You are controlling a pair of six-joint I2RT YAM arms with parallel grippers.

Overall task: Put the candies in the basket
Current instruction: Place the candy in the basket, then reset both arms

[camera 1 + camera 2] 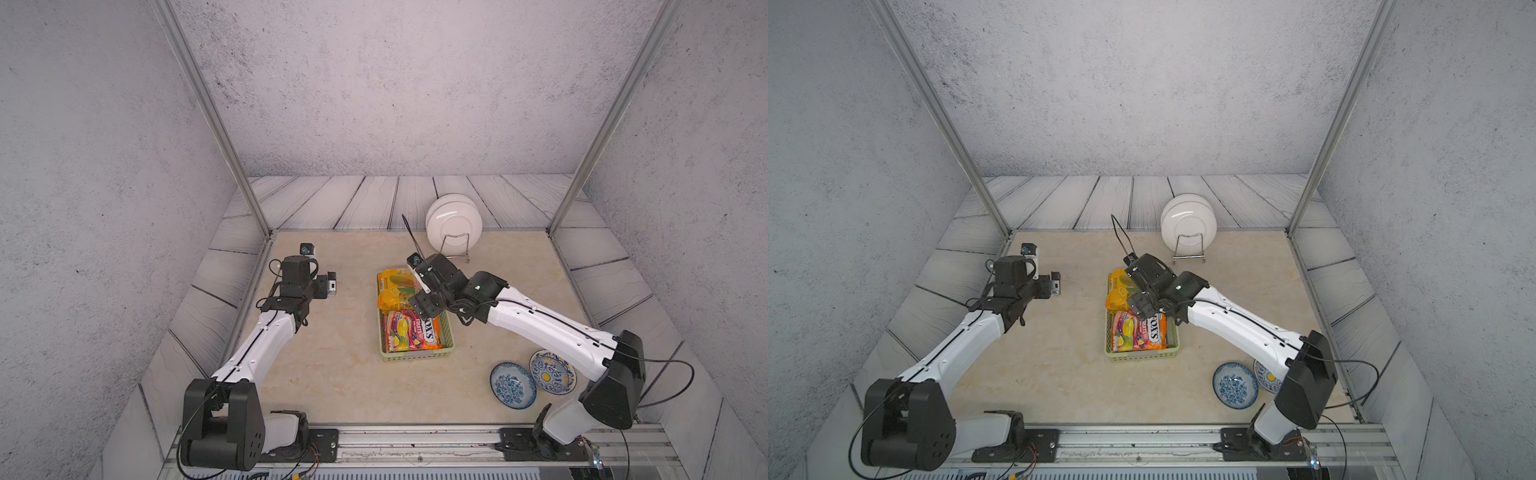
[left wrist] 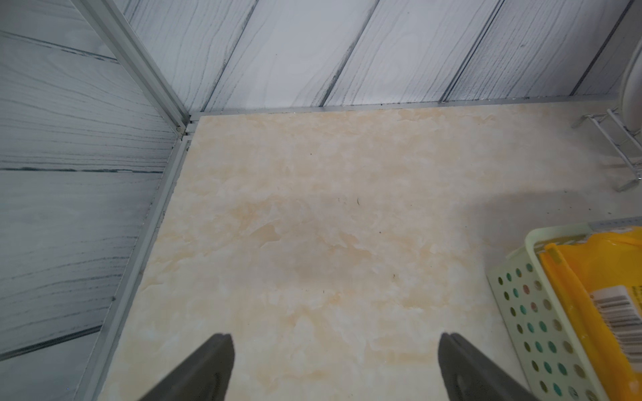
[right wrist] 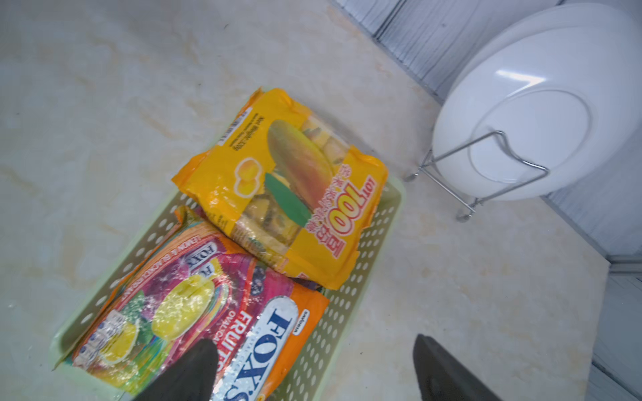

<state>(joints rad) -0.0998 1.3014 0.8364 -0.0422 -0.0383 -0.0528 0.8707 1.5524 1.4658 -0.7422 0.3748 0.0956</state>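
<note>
The pale green basket stands mid-table with two candies in it. A yellow-orange bag lies at its far end, overhanging the far rim and overlapping an orange-pink FOX'S packet at the near end. My right gripper hovers above the basket's right side, open and empty. Its one fingertip is over the FOX'S packet, while its other fingertip is over the table. My left gripper is open over bare table left of the basket.
White plates in a wire rack stand behind the basket at the back wall. Two blue-patterned bowls sit at the front right beside my right arm. Metal frame posts mark the back corners.
</note>
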